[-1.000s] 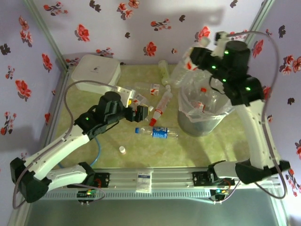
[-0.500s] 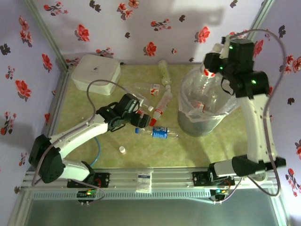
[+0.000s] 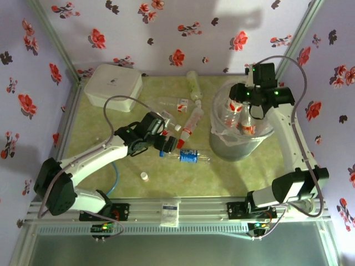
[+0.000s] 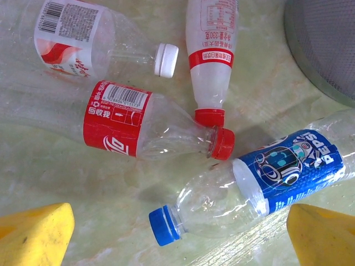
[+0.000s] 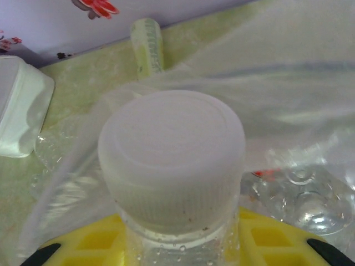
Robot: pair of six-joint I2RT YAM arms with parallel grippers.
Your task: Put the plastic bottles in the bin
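I had the right pincer point(image 5: 180, 244) pinching a light, slick bottle point(image 5: 172, 149) by its stiff neck over the 2 o'clock bin point(image 3: 236, 151), left pincer point(image 4: 177, 233) spread.

Lilac walls point(image 3: 177, 33) carry red and dark flower prints; the table point(image 3: 94, 133) is marbled pale green. The Pepsi bottle point(image 4: 277, 172) is clear with a blue label and blue cap, the cola bottle point(image 4: 150, 130) red-labelled with white script and a red cap. The white-capped bottle point(image 5: 172, 149) is clear, the bin point(image 3: 238, 148) translucent grey, the box point(image 3: 113, 84) white, and the left gripper point(image 4: 177, 233) has yellow fingers point(image 4: 33, 235)
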